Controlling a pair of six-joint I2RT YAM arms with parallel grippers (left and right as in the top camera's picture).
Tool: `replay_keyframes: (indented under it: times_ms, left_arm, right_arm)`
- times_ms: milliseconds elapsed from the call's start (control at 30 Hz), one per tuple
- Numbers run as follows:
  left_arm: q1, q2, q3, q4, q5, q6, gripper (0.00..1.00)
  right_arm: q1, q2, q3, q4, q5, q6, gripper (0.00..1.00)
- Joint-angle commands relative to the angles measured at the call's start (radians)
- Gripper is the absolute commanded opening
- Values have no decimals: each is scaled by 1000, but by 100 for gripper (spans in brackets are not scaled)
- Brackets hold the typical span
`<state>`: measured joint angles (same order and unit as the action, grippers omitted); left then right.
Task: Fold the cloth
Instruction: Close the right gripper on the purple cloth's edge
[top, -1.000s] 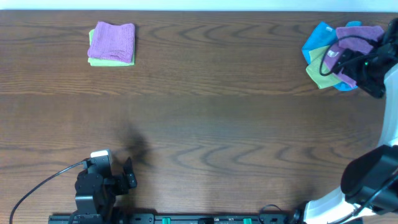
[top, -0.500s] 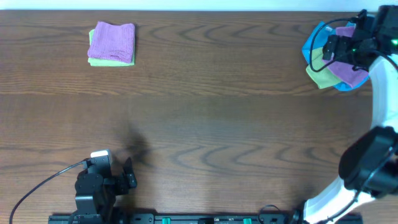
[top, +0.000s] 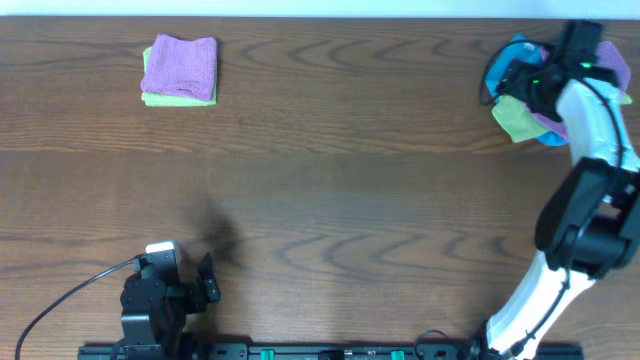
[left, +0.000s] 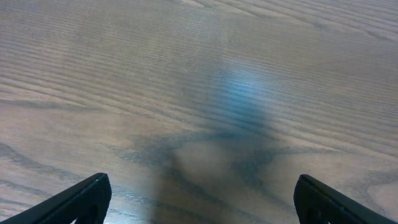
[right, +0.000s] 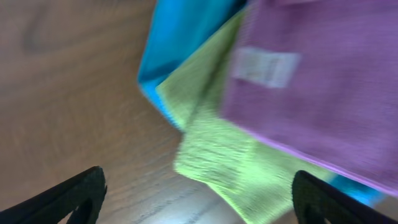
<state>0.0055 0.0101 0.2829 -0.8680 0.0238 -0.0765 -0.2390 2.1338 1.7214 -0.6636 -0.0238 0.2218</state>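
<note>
The violet-purple cloth (top: 610, 55) lies in a crumpled pile at the table's far right corner, on top of a lime-green cloth (top: 513, 118) and a blue cloth (top: 510, 58). In the right wrist view the purple cloth (right: 311, 106) shows its small white tag (right: 264, 67), with the green cloth (right: 236, 162) and the blue cloth (right: 180, 43) beside it. My right gripper (top: 522, 80) hovers over the pile's left side, open and empty (right: 199, 205). My left gripper (top: 205, 278) rests near the front left, open and empty (left: 199, 205) over bare wood.
A pinker purple folded cloth (top: 182, 62) lies on a folded lime-green one at the far left. The right arm (top: 590, 130) stretches from the front right corner up along the right edge. A cable trails from the left arm's wrist.
The right arm has swung in over the pile, and its gripper has moved left across the cloths. The left arm and the cloths have not moved.
</note>
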Motion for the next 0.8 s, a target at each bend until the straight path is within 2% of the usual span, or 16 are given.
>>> replay_keyframes:
  times_ms: [0,133,400,767]
  left_arm:
    - [1,-6,-34,-40,-5,24,95]
    - [1,-6,-34,-40,-4,24,95]
    - [1,-6,-34,-40,-5,24,95]
    - [1,-6,-34,-40,-4,24,95]
  right_arm:
    - [34,42,23,8,101,-138,96]
    - [32,76,23,71,211,-204,97]
    - [26,94,40,148,266,-223,99]
    - [-11,152,40,163,334,-268,94]
